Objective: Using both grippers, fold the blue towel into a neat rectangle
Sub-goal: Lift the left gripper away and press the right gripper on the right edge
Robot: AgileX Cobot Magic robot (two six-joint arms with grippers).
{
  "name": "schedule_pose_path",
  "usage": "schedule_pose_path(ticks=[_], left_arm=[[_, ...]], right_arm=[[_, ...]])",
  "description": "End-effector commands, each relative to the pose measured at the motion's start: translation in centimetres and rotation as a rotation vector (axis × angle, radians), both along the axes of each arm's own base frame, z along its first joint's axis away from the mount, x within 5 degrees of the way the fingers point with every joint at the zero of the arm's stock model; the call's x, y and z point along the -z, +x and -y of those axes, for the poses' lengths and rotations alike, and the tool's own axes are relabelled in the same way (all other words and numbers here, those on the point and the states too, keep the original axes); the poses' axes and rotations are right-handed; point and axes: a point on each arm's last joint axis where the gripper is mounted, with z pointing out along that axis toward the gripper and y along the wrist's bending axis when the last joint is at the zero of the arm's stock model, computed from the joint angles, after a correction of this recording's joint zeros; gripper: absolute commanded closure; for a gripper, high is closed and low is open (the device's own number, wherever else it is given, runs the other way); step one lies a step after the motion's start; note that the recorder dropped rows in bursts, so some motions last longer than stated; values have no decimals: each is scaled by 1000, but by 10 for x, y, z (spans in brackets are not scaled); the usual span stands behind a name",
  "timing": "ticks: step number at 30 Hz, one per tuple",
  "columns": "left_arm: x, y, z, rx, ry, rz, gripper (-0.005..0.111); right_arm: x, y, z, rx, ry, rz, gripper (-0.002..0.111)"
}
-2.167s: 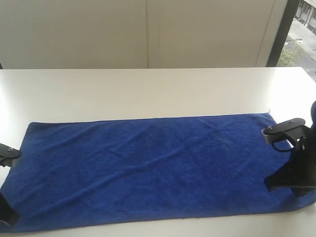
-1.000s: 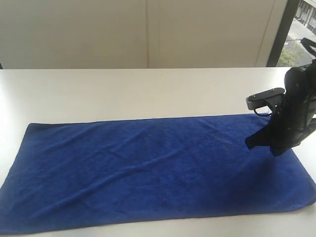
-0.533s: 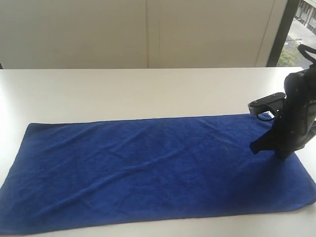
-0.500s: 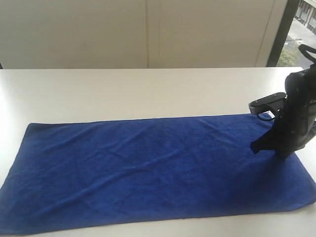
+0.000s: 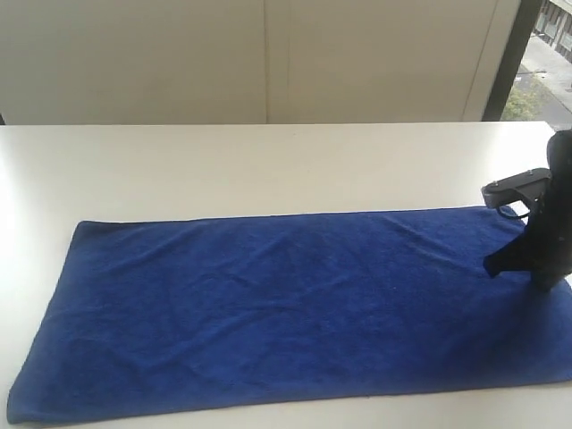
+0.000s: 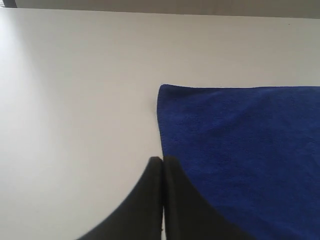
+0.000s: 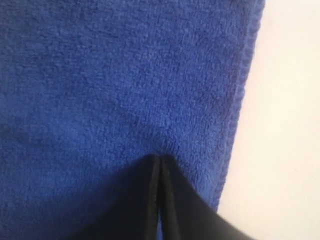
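The blue towel (image 5: 286,304) lies spread flat on the white table (image 5: 268,170), with no fold yet made. Its long axis runs side to side, so one short end faces each arm, and that is the relation the coming move turns on: each hand has its own end close by.

The right hand (image 5: 542,279) stands over the towel's right end, toward the far corner. In the right wrist view its fingers are pressed together. Their tips come down on the cloth just inside the stitched edge (image 7: 241,100), with bare table beyond it. The pile dimples slightly at the tips, but I cannot tell whether any cloth is caught between them.

The left hand (image 6: 162,162) does not show in the exterior view. In its own wrist view its fingers are also pressed together, holding nothing. Their tips are up in the air, away from the towel's other short edge. The cloth stretches away on one side of the tips and bare table on the other. They do not touch the table.

My judgement is that the fold has not begun. Each hand would have to spread its fingers and take a corner at its own end first. The left hand is still up in the air, while the right sits a little way in over the cloth.
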Motion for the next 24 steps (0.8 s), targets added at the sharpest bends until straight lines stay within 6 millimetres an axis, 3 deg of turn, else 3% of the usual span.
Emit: schedule_pose_path(ticks=[1, 13, 21, 24], left_arm=[[0, -1, 0, -6, -20, 6, 107], [0, -1, 0, -13, -37, 4, 107], [0, -1, 0, -13, -40, 4, 107], [0, -1, 0, -14, -41, 3, 107]], right_arm=[[7, -9, 19, 49, -11, -62, 108], [8, -23, 54, 157, -11, -76, 108], [11, -26, 56, 171, -3, -60, 108], [-4, -22, 56, 181, 1, 15, 108]])
